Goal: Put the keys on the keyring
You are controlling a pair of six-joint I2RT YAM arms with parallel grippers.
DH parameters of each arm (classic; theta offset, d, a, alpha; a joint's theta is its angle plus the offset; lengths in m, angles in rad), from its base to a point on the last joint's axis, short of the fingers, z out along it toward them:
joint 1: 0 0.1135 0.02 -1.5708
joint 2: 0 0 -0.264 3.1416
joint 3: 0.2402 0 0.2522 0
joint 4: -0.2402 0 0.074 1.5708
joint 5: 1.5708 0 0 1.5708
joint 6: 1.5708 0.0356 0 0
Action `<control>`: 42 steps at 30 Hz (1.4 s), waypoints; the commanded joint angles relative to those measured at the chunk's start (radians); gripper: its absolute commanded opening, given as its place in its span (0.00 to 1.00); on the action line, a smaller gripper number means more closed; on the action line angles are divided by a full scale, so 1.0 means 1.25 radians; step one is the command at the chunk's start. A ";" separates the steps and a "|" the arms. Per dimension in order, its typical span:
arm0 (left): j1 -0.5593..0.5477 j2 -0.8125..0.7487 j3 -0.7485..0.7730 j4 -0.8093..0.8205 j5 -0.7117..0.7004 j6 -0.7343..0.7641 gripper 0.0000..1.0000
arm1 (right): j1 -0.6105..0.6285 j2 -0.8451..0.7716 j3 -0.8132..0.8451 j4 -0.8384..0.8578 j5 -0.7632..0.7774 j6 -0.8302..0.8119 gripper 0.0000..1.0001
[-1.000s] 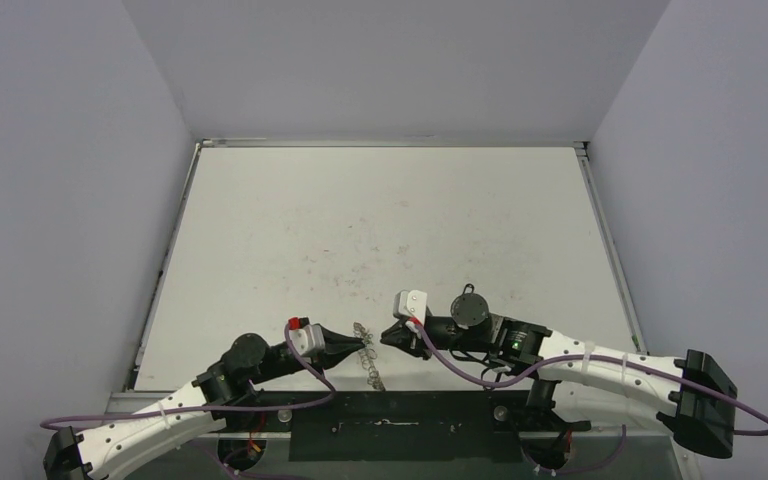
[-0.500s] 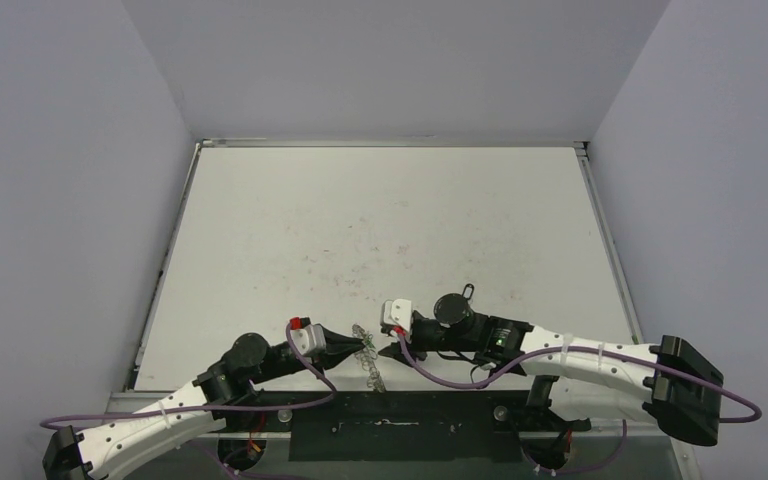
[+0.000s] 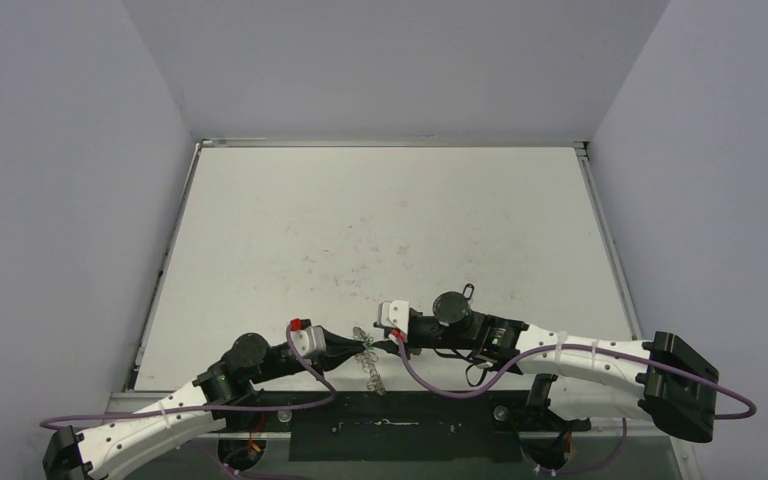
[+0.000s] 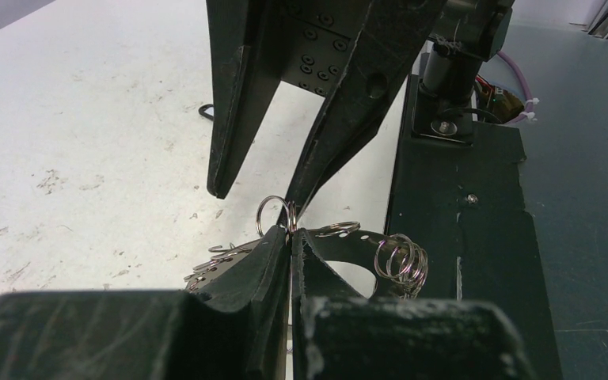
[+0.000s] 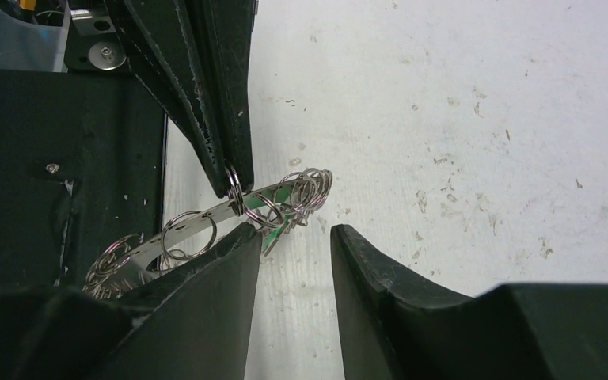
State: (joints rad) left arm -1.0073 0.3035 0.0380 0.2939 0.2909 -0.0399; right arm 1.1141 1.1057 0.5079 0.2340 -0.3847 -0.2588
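**A:** What are the left arm's fingers [image 4: 279, 255] doing?

**B:** They are clenching tight on the large silvery metal keyring [image 5: 305, 188], the one fringed all round with small wire loops. Their tips are pinching one of its small loops.

**A:** And the right arm's fingers [image 5: 229, 257]?

**B:** They are standing well apart and gripping nothing. They are pointing at the left pair, tip to tip. One of them is sitting just beside the left fingers' tips at the pinched spot; whether it is touching the ring cannot be told. The other is hanging off to the side, and only the scuffed white table [image 3: 380, 220] is showing in the gap between the two.

**A:** Where is the rest of the ring going?

**B:** It is curving away from the pinch, alongside the left fingers, and crossing the edge where the table is meeting the black metal base plate [image 4: 475, 237]. Whether it is resting there or hanging free cannot be told.

**A:** And the keys?

**B:** The tiny green-tagged keys [image 5: 274, 223] are showing only as a scrap of bright green plastic. It is lying among the wire loops, just past the tip of the right finger nearest the pinch, which is hiding part of it. The rest of the cluster is too hidden to make out.
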 commanded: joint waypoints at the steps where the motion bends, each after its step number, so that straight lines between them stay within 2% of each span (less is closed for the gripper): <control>1: -0.004 -0.001 0.019 0.052 0.025 0.012 0.00 | 0.004 0.012 0.031 0.072 -0.033 -0.054 0.36; 4: -0.004 -0.001 0.018 0.053 0.025 0.013 0.00 | 0.004 0.016 0.026 0.081 -0.049 -0.077 0.23; 10: -0.005 0.001 0.018 0.054 0.024 0.015 0.00 | 0.004 0.001 -0.002 0.126 -0.095 -0.103 0.08; 12: -0.004 0.003 0.018 0.052 0.024 0.015 0.00 | 0.004 -0.005 -0.007 0.133 -0.102 -0.101 0.00; 20: -0.004 -0.003 0.030 0.026 0.008 0.023 0.00 | -0.003 0.022 0.015 0.087 -0.125 -0.052 0.00; 29: -0.004 -0.016 0.063 -0.048 0.005 0.027 0.00 | -0.052 0.007 0.000 0.065 -0.014 0.098 0.00; 34: -0.004 -0.025 0.065 -0.060 0.004 0.028 0.00 | -0.068 0.011 0.020 0.004 0.019 0.144 0.00; 38: -0.005 -0.027 0.069 -0.075 0.008 0.028 0.00 | -0.068 -0.001 0.003 0.015 -0.045 0.100 0.01; 42: -0.005 -0.030 0.081 -0.109 0.037 0.062 0.00 | -0.060 -0.062 -0.064 0.095 -0.105 0.009 0.32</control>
State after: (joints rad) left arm -1.0119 0.2771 0.0731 0.1841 0.3046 -0.0021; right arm 1.0290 1.1118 0.4858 0.2401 -0.4290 -0.1474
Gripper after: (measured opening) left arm 0.013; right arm 0.202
